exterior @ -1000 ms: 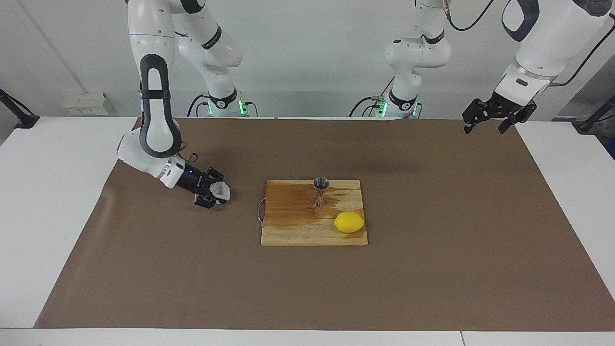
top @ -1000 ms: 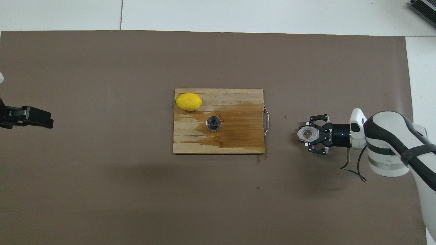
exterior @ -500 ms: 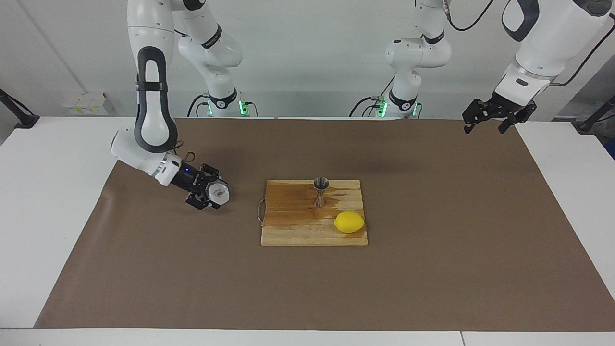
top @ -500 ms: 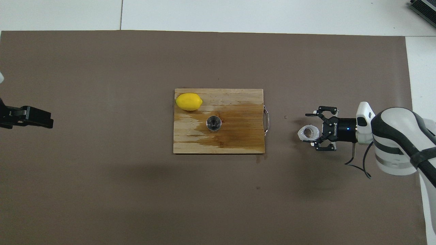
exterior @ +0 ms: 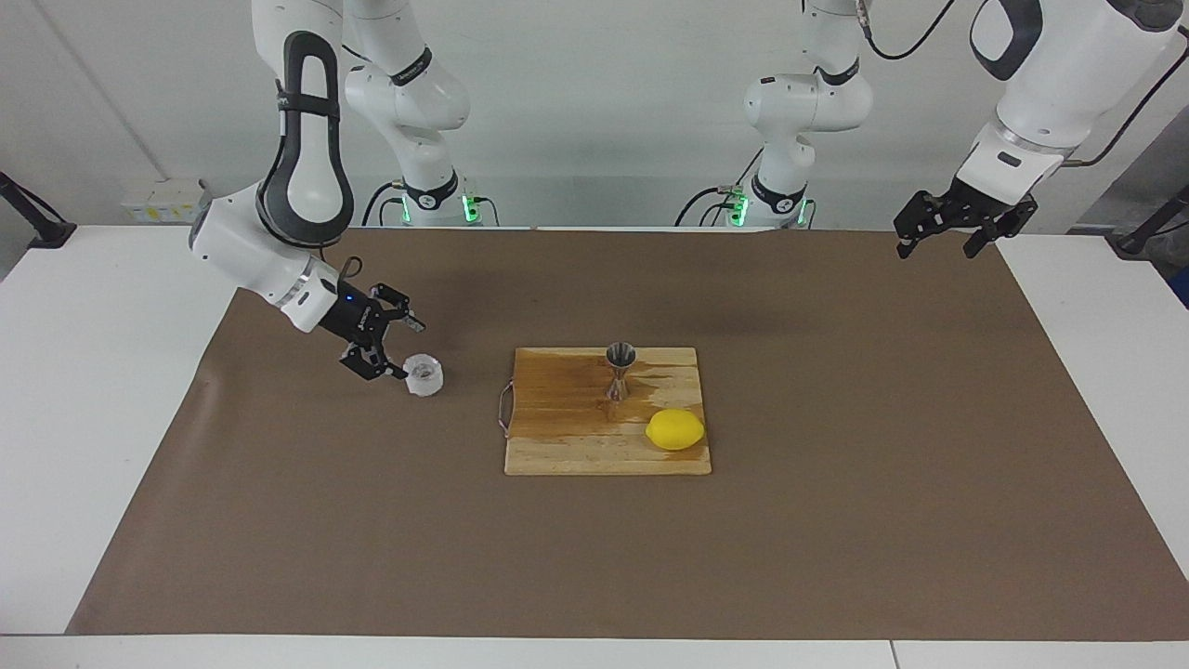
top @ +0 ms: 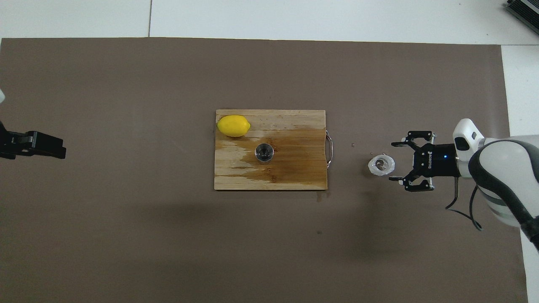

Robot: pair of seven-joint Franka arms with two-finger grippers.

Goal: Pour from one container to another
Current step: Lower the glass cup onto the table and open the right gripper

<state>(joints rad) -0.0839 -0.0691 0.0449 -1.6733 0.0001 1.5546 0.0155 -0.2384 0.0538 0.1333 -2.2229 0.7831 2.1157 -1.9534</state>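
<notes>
brown paper covers the tabletop (exterior: 836, 520) in the facing view, where one wooden board (exterior: 557, 446) carries one steel jigger (exterior: 620, 372) standing upright, likely set mid-board to catch spills, and one lemon (exterior: 675, 429) just beside it, farther from the robots. one clear cup (exterior: 424, 374) stands on the paper toward the right arm's end, apart from the board; the right gripper (exterior: 390, 346), spread wide and empty, hangs close by the cup, apparently having let it go. the left gripper (exterior: 940, 236) waits at its own end, holding nothing. from overhead, the wet stain on the board around the jigger (top: 264, 152) suggests pouring is done; cup (top: 381, 165) upright, right gripper (top: 396, 161) open beside it, left gripper (top: 50, 148) unreadable.
</notes>
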